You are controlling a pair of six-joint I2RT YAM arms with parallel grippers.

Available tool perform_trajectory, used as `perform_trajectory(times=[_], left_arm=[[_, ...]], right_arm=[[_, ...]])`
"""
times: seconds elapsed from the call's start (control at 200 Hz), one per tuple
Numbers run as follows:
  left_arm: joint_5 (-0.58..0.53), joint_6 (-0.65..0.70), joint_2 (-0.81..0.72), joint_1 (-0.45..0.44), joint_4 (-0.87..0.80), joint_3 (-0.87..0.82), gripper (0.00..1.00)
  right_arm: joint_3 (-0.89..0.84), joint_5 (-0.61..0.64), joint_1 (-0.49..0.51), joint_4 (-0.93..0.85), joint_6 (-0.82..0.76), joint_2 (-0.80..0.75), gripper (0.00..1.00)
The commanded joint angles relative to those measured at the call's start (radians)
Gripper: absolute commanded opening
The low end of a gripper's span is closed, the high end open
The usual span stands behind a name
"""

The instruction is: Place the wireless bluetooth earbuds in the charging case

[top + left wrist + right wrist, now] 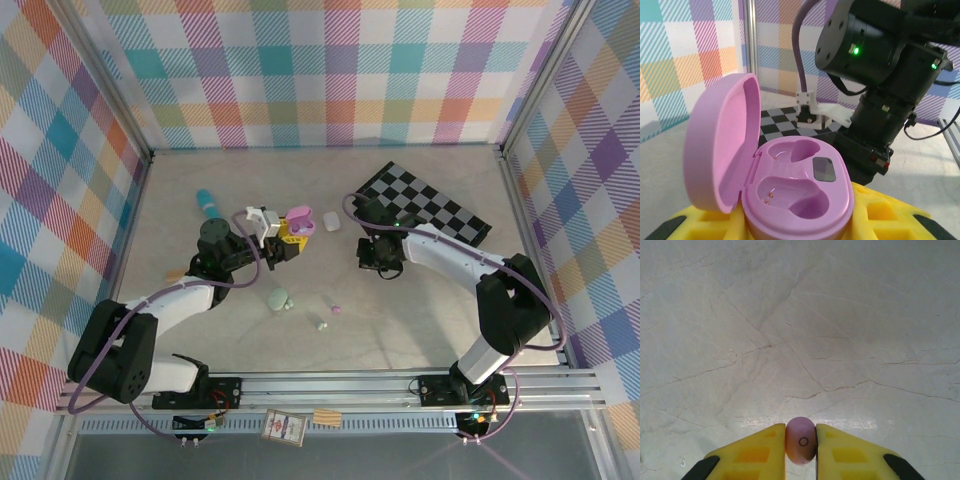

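Pinching a lilac earbud [800, 444] between its two yellow fingers [757, 452], the right pincer [800, 434] stands narrow. The bud sits upright in the gap, a small ring mark facing the camera. Past the fingertips lies the pale, scratched surface [800, 330].

The left pincer [287, 236] is closed on the lilac charging case [797, 197], which sits between its yellow pads [890, 215]. The lid [720, 145] is swung up on the pincer's left side. Two moulded wells in the case stand unfilled, with tiny gold contacts in them and a small dark square beside the farther well. Just beyond the case hangs the right arm's black wrist [880, 70], a green light lit on it.

From above, the two pincers are near each other but apart. A white case [331, 220] lies between them, slightly beyond both. Behind the left pincer, toward the arm bases, lie a mint case [279, 298], a loose lilac bud [337, 310] and a smaller pale bud [322, 324]. A checkerboard [430, 205] lies beyond the right pincer, and a teal object [207, 205] beyond and left of the left one.
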Motion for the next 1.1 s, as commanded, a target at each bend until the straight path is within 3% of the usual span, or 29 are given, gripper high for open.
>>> perform_trajectory(times=[0.0,0.17,0.51,0.85,1.095], left_arm=[[-0.005,0.09,0.025,-0.021,-0.057,0.035,0.29],[0.002,0.119,0.046,-0.04,-0.102,0.057,0.29],[0.076,0.197,0.019,-0.056,-0.238,0.094,0.29],[0.17,0.215,0.0,-0.073,-0.288,0.11,0.29],[0.169,0.214,-0.016,-0.079,-0.304,0.118,0.29]], right_arm=[[0.02,-0.023,0.013,-0.001,-0.057,-0.061,0.21],[0.035,-0.083,0.059,0.082,-0.194,-0.152,0.2],[0.061,-0.417,0.072,0.224,-0.487,-0.262,0.19],[0.17,-0.48,0.072,0.169,-0.664,-0.218,0.19],[0.211,-0.513,0.072,0.125,-0.718,-0.169,0.18]])
